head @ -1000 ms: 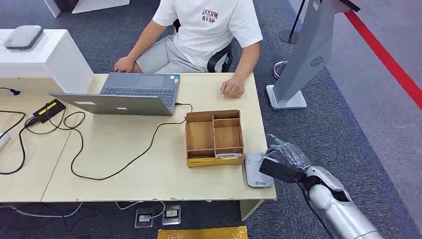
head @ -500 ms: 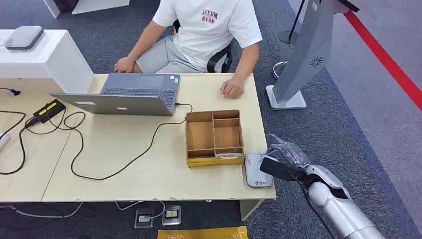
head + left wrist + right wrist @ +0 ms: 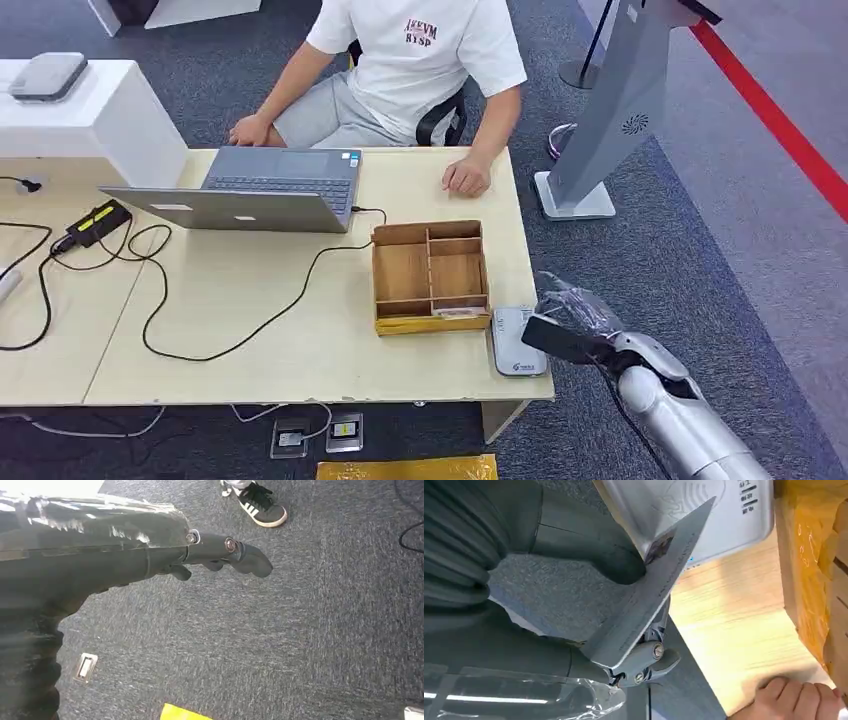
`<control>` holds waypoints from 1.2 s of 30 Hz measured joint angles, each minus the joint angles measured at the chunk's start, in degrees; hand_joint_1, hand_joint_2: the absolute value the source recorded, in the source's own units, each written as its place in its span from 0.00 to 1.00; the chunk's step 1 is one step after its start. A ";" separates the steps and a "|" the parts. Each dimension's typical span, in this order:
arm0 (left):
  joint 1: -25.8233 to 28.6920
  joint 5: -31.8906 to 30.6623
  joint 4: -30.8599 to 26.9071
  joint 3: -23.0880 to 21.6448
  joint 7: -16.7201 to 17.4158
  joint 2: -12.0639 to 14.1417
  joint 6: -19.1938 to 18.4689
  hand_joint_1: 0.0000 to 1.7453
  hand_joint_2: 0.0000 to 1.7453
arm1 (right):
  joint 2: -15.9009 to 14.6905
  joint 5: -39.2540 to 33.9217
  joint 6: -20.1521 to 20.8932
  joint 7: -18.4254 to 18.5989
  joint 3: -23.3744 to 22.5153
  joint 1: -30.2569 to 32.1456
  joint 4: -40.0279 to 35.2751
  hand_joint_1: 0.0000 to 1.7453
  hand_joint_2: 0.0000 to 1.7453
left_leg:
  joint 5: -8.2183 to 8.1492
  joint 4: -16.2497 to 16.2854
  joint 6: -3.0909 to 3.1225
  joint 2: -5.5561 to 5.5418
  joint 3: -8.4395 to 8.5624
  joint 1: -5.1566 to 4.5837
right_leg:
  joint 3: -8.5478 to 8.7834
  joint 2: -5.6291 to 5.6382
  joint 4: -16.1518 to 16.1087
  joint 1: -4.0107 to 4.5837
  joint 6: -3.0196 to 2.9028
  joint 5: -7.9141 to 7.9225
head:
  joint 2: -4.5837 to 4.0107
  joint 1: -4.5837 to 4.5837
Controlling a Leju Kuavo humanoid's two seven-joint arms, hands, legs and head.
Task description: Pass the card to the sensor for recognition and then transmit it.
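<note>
My right hand [image 3: 572,325] pinches the card [image 3: 651,587] between thumb and fingers, card edge tilted over the white sensor [image 3: 516,341] at the table's [image 3: 300,340] 4 o'clock corner, though I can't tell if they touch. Sensor sits just beside the wooden box [image 3: 431,274], at its 4 o'clock. My left hand [image 3: 200,555] hangs over grey carpet [image 3: 300,630] holding nothing, fingers loosely extended; a person's hand [image 3: 467,176] rests on the table at the box's 12 o'clock, laptop [image 3: 250,188] at 10 o'clock.

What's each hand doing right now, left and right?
Left hand: holds nothing, fingers apart, open.
Right hand: holds the card beside the card reader.
</note>
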 joint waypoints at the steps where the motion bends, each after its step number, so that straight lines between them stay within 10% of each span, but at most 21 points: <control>1: 0.00 0.09 0.00 0.00 -0.02 -0.02 0.13 0.00 1.00 | 0.04 -0.61 -0.59 0.07 -0.15 -0.30 0.18 1.00 1.00 | 0.00 0.00 0.00 0.00 -0.01 -0.01 | -0.01 0.00 0.01 -0.01 0.00 0.00 | 0.00 0.00; 19: 0.03 0.46 0.00 0.00 -1.66 -0.94 0.85 0.00 1.00 | -0.79 -5.79 0.77 -0.94 -7.26 -15.36 0.26 1.00 1.00 | 0.02 0.02 0.01 0.02 -0.05 -0.01 | -0.07 -0.01 0.02 -0.01 0.00 0.06 | 0.00 -0.02; 36: -0.81 -3.28 0.00 -0.17 -1.79 -1.86 -0.44 0.00 1.00 | 5.18 5.41 -7.21 -7.98 -1.09 -35.25 14.06 1.00 1.00 | 0.11 0.02 0.03 -0.22 -0.27 0.02 | -0.17 -0.17 0.06 0.02 -0.01 0.06 | 0.00 0.02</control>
